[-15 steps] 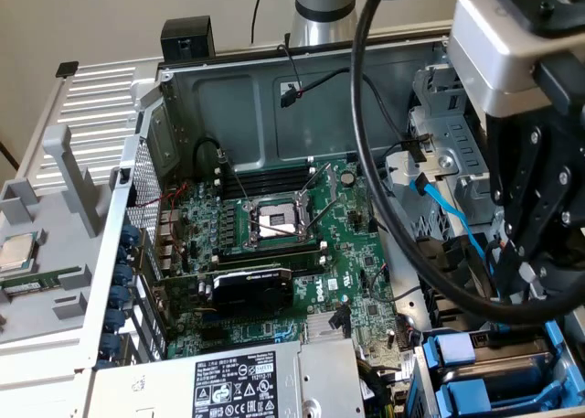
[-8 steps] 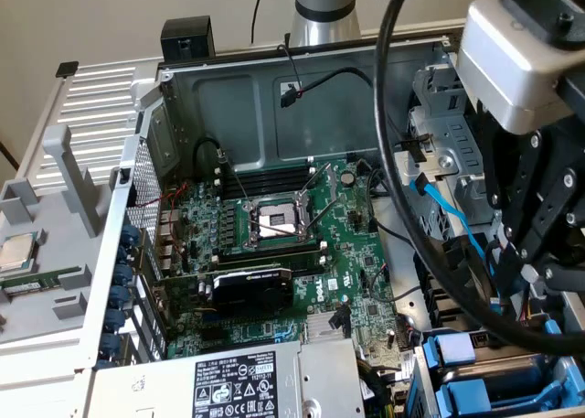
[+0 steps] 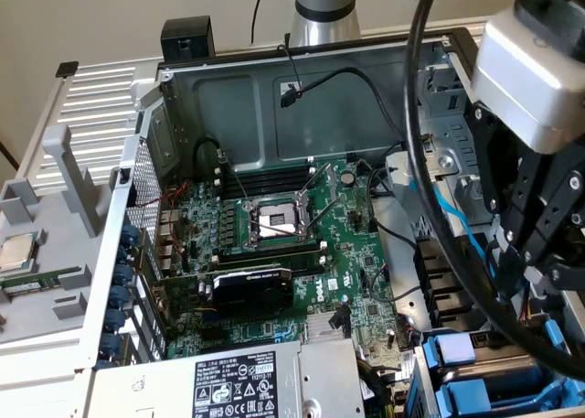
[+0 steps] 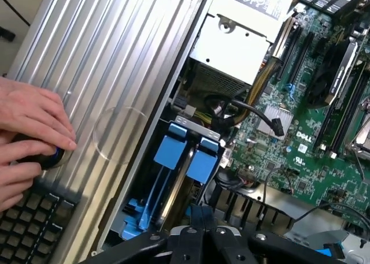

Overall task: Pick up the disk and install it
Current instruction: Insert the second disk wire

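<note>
Two bright blue carrier handles (image 4: 170,151) (image 4: 203,160) stand side by side in the drive bay at the case's corner. The drives' metal bodies are hidden in the bay, so I cannot tell which one is the disk. In the exterior view the same blue carriers (image 3: 454,349) sit at the lower right, below my gripper (image 3: 535,273). My gripper (image 4: 199,226) hovers just above them. Its black fingers are pressed together, shut, with nothing between them.
The open computer case (image 3: 274,66) holds a motherboard (image 3: 356,253), a graphics card (image 3: 251,288) and a power supply (image 3: 228,381). Thick black cables (image 3: 416,144) hang beside my arm. A small CPU chip (image 3: 18,251) lies on the exterior view's left. A person's hands (image 4: 29,131) rest on a round black device with a blue ring.
</note>
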`<state>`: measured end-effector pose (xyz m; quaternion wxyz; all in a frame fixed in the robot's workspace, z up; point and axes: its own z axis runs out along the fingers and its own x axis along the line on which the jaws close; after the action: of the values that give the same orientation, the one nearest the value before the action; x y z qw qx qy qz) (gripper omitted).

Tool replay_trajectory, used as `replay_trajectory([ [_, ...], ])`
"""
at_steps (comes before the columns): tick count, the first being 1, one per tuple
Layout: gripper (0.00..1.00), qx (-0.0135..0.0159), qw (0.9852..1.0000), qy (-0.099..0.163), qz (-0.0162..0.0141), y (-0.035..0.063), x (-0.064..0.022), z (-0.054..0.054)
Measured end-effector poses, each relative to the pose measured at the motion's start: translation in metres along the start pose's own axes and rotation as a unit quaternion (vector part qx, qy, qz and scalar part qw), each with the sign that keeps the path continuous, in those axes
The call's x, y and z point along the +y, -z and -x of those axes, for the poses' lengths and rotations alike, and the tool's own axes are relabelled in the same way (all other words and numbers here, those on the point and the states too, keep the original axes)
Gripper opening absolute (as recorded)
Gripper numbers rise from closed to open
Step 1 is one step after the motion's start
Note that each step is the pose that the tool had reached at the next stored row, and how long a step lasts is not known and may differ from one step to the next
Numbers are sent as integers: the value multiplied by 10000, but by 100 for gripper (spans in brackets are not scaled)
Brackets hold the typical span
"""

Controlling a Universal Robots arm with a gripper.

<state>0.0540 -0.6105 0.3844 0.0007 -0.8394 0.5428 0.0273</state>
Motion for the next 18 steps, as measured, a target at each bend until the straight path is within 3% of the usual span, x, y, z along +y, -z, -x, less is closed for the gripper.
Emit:
replay_trajectory([
  [6,11,3,9990,440,16,0,-7,-5],
  [10,11,10,9973,734,29,0,-15,-8],
  [16,11,15,9955,950,39,3,-68,-31],
  [18,11,19,9939,1100,46,3,-70,-33],
])
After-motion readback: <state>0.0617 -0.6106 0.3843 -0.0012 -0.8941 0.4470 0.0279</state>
